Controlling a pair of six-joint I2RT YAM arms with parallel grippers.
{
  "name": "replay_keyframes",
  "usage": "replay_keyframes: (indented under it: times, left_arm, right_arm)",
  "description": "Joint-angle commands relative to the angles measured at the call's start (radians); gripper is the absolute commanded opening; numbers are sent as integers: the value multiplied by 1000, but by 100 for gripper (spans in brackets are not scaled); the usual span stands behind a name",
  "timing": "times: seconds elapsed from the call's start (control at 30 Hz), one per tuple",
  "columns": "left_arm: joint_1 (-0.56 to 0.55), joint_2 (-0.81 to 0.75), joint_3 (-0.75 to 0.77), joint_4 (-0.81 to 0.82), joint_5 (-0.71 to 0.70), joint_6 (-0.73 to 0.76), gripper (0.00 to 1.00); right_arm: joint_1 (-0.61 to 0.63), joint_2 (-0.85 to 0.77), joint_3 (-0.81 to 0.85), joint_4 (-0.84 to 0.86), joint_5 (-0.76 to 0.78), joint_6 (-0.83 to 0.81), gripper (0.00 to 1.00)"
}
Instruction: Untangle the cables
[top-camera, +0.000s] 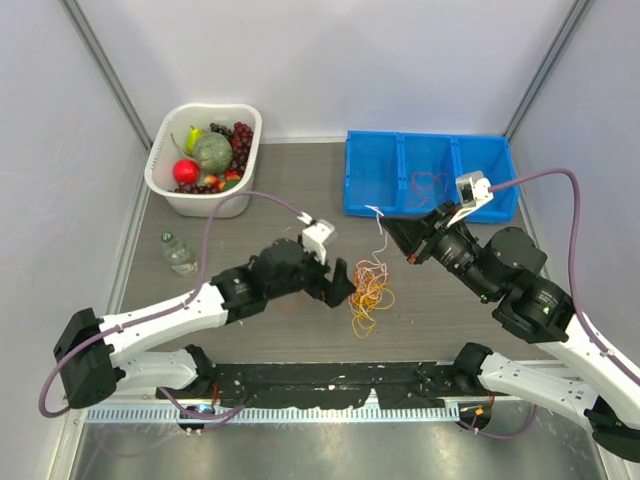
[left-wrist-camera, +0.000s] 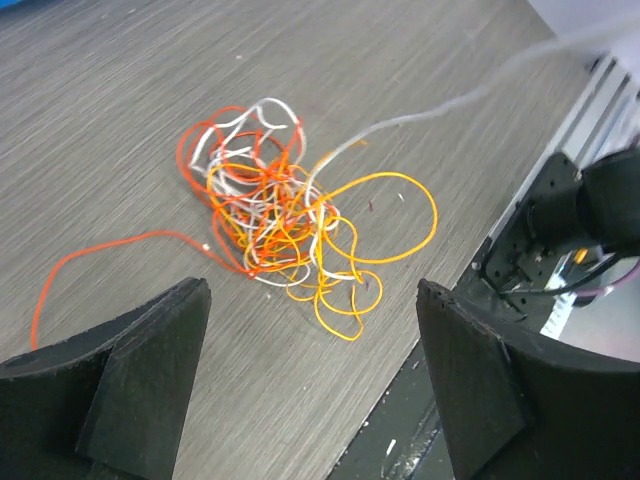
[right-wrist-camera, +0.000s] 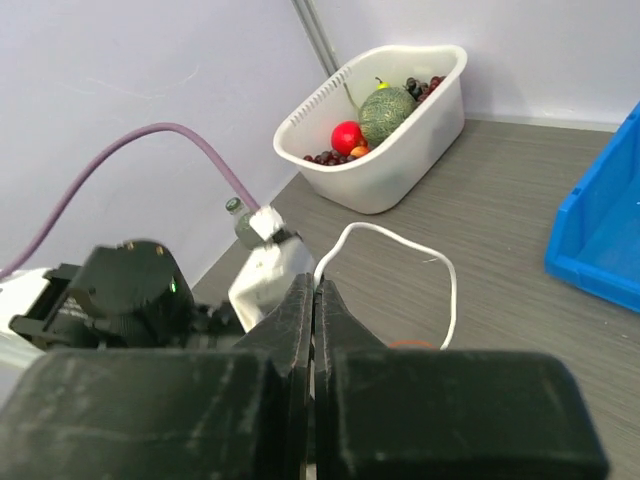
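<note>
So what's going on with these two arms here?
They are untangling cables. The right arm has its jaws shut on a white cable that runs down to the tangle on the table. The left arm holds its jaws open beside the tangle, gripping nothing. One reddish strand already lies in the blue bin.

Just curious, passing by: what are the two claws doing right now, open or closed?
Left gripper: open, holding nothing, beside the cable tangle.
Right gripper: closed on a white cable.
</note>
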Motion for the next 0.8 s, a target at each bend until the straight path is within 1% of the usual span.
replay_keyframes:
  times: [0.0, 0.13, 0.2, 0.27, 0.3, 0.4, 0.43, 0.47, 0.53, 0.6, 0.7, 0.77]
  left_arm:
    - [-134, 82, 33, 156, -280, 186, 88]
    - [-162, 219, 104, 235, -366, 242, 88]
    - [-163, 274, 121, 307, -342, 251, 88]
    - [-163, 328, 122, 415, -324, 223, 86]
    - [-162, 355, 131, 433, -319, 207, 85]
    - [-162, 467, 168, 442, -337, 174, 77]
    - [-162, 492, 168, 459, -363, 180, 74]
    - [-160, 515, 164, 472, -414, 188, 69]
    - [-157, 546, 153, 463, -553, 193, 56]
    - [-136, 564, 141, 421, -656, 176, 51]
    - [-74, 535, 115, 304, -679, 119, 47]
    - [-48, 489, 67, 292, -675, 104, 47]
  right_arm:
    - [4, -3, 61, 86, -32, 27, 1]
    - [4, 14, 109, 83, -73, 44, 1]
    - [4, 21, 132, 88, -90, 56, 1]
    - [4, 26, 153, 96, -102, 72, 1]
    - [4, 29, 164, 97, -110, 76, 1]
    - [4, 32, 230, 99, -122, 96, 1]
    - [5, 33, 257, 100, -128, 99, 1]
    - [5, 32, 270, 102, -136, 102, 1]
    - [4, 27, 308, 106, -138, 107, 1]
    - [5, 20, 351, 105, -133, 105, 1]
    - [4, 9, 432, 94, -122, 80, 1]
    - [5, 6, 486, 85, -113, 46, 1]
